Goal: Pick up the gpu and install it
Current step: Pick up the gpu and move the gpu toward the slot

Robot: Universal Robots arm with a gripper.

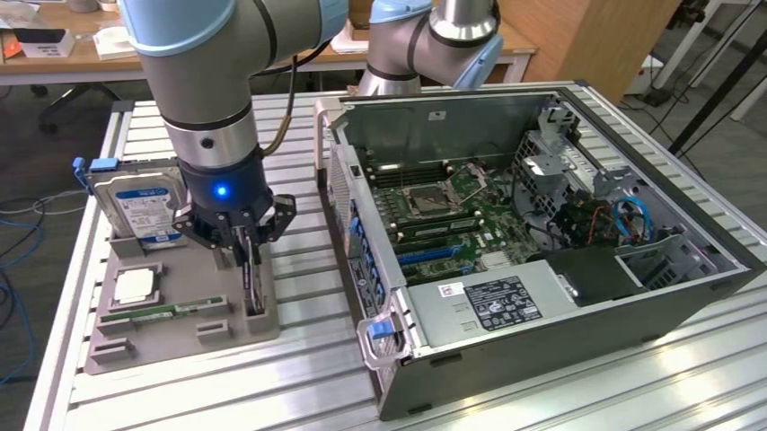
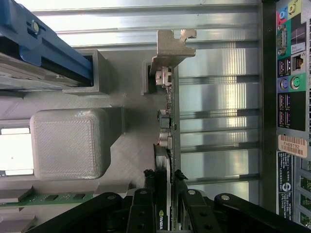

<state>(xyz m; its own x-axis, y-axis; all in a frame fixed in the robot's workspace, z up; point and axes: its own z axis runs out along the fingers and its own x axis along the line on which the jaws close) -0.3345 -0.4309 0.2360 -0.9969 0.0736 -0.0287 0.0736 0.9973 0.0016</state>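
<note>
The tool hangs straight down over the grey holder tray, which lies toward the desk's edge on the exterior view's left. The graphics card stands on its long edge in the tray's slot nearest the open computer case. In the wrist view the tool straddles the card across its thickness, one finger touching each face. It is judged clamped on the card, which sits seated in the slot, not lifted. The card lies directly beneath the tool, its long axis running along the gap between the fingers. The metal end bracket stands clear beyond them. That axis appears roughly parallel to the case's port wall, which is just beside the tray. The hard drive and memory stick stand apart in the same tray.
</note>
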